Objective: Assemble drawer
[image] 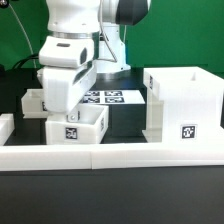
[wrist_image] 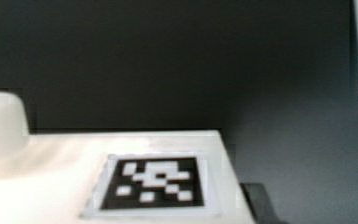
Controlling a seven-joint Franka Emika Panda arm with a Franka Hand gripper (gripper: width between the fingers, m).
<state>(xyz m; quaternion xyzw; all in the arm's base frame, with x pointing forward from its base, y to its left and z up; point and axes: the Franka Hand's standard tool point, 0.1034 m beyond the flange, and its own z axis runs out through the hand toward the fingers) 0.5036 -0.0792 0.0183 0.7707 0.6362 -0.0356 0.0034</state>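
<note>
Exterior view shows the drawer in three separate pieces, none of them joined. The box housing (image: 185,100) stands upright on the exterior view's right, and nothing shows inside it from this side. The near tray (image: 88,124) sits on the exterior view's left, close behind the low border wall (image: 120,157), with its tagged side facing the camera. The second tray (image: 33,101) lies behind it and further to that left, partly hidden by the arm. Both trays are well apart from the housing. The gripper (image: 72,113) hangs low over the near tray, with its tips at about the tray's rim. The arm's body and the tray wall cover the fingers, so I cannot tell whether they are spread, closed, or gripping the tray's wall. The wrist view does not settle it either: it shows a white flat face with a tag (wrist_image: 155,181) against the dark table, and no finger can be made out for sure. The marker board (image: 108,97) lies flat on the table (image: 128,118) between the trays and the housing, behind the arm. As a judgement, the assembly is at an early stage. No tray is in the housing yet, so both have to be carried across, lined up with the open front and slid in. The near tray looks like the one being dealt with first.
</note>
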